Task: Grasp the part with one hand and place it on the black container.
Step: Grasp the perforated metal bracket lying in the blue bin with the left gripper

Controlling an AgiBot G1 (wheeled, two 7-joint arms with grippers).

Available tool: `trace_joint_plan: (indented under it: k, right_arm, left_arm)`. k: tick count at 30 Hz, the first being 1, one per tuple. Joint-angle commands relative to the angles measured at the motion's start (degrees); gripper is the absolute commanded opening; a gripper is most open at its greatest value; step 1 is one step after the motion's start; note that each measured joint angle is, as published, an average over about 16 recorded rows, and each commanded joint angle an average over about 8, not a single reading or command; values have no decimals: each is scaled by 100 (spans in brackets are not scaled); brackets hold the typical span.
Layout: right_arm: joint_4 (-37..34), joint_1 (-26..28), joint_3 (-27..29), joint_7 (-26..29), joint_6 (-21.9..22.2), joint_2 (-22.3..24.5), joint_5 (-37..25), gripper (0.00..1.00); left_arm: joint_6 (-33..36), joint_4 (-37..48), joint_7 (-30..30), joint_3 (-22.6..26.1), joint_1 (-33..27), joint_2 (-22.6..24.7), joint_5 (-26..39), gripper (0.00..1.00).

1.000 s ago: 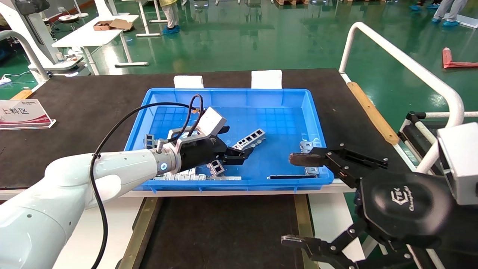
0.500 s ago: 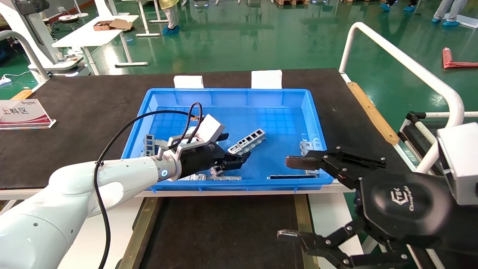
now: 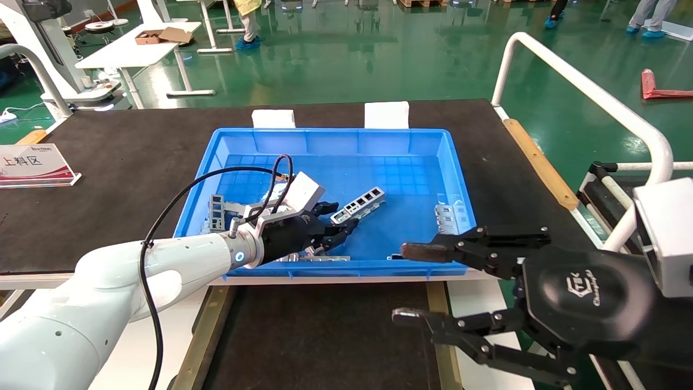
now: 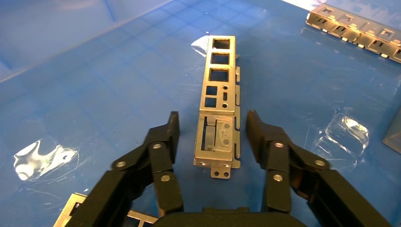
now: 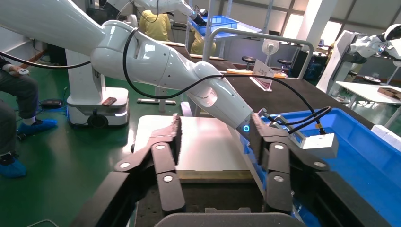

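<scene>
The part (image 3: pixel 358 205) is a slim silver bar with rectangular window cut-outs, lying flat on the floor of the blue bin. My left gripper (image 3: pixel 341 219) is open low over the bin. In the left wrist view its two black fingers stand on either side of the near end of the part (image 4: pixel 220 113), apart from it, with the left gripper (image 4: pixel 213 118) holding nothing. The black container (image 3: pixel 325 336) lies in front of the bin, with a dark floor and olive side rails. My right gripper (image 3: pixel 407 284) hangs open and empty above the container's right side.
The blue bin (image 3: pixel 346 132) also holds other metal pieces at its left (image 3: pixel 219 208), right (image 3: pixel 449 216) and along the front wall (image 3: pixel 314 259). Two white foam blocks (image 3: pixel 273 118) stand behind it. A white handrail (image 3: pixel 584 86) runs on the right.
My left gripper has dropped a little, so its open fingers now flank the part's near end. The right gripper has stayed almost in place.
</scene>
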Motion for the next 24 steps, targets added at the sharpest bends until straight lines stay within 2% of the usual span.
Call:
trace_joint_plan:
  k: [1, 14, 24]
  right_arm:
    - [0, 0, 0, 0, 0, 0, 0, 0]
    - [0, 0, 0, 0, 0, 0, 0, 0]
    - [0, 0, -1, 0, 0, 0, 0, 0]
  left_arm:
    - [-27, -5, -16, 56, 13, 0, -47, 0]
    - [130, -207, -154, 243, -76, -35, -558, 0]
    - [934, -263, -47, 125, -292, -286, -988, 0]
